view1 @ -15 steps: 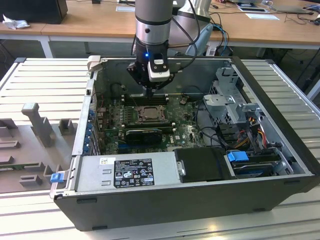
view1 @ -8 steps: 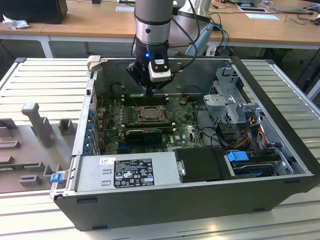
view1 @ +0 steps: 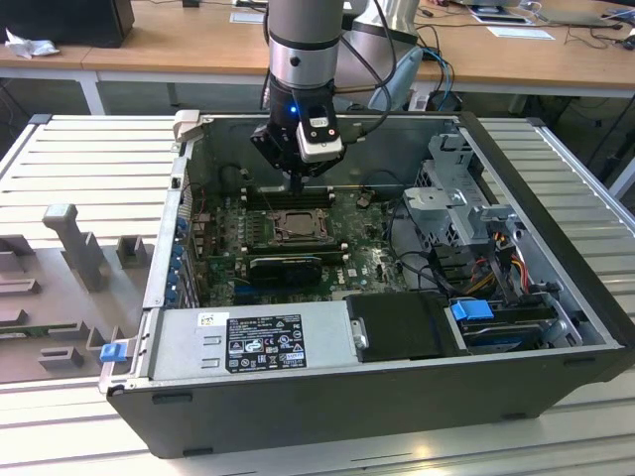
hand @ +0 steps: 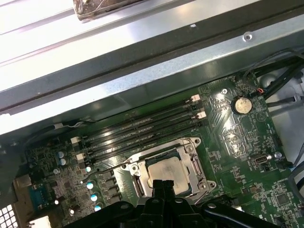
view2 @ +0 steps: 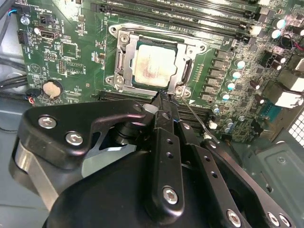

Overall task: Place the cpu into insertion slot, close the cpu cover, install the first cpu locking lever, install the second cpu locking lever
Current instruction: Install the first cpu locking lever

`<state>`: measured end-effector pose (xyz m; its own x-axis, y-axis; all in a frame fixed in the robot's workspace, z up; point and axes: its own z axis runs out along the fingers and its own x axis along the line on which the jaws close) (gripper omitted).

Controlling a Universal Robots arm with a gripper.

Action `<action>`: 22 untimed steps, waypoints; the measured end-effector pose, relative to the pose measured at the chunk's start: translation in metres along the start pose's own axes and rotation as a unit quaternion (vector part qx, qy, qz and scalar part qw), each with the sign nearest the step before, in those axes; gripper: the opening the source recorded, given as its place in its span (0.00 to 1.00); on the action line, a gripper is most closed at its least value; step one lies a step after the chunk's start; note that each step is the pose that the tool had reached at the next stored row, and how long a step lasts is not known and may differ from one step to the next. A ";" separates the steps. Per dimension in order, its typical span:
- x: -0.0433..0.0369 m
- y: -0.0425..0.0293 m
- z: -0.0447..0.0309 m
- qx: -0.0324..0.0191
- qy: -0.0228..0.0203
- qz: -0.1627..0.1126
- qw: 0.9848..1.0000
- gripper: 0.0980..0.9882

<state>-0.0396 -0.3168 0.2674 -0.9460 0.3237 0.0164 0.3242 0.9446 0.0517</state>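
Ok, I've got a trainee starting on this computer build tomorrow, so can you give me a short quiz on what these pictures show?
1. True or false: the chip already sits in the socket.
2. The tool is nearest to: A the round battery; B a corner of the socket; C the blue drive latch.
3. Fill the gap: the board around the socket is ___ in colour.
Key: 1 true; 2 B; 3 green.
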 end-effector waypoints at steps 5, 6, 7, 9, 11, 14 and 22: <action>0.0000 0.0000 0.0000 0.000 0.001 -0.011 1.000 0.01; 0.0000 0.0000 0.0000 0.000 0.001 -0.014 1.000 0.01; 0.0000 0.0000 0.0000 0.000 0.001 -0.016 1.000 0.01; 0.0000 0.0000 0.0000 0.000 0.001 -0.020 1.000 0.01; 0.0000 0.0000 0.0000 0.001 0.002 -0.031 1.000 0.01; 0.0000 0.0000 0.0000 0.001 0.002 -0.046 0.999 0.01; 0.0000 0.0000 0.0000 0.001 0.003 -0.061 0.998 0.01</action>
<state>-0.0396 -0.3168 0.2674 -0.9783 0.2063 0.0164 0.2069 0.9770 0.0516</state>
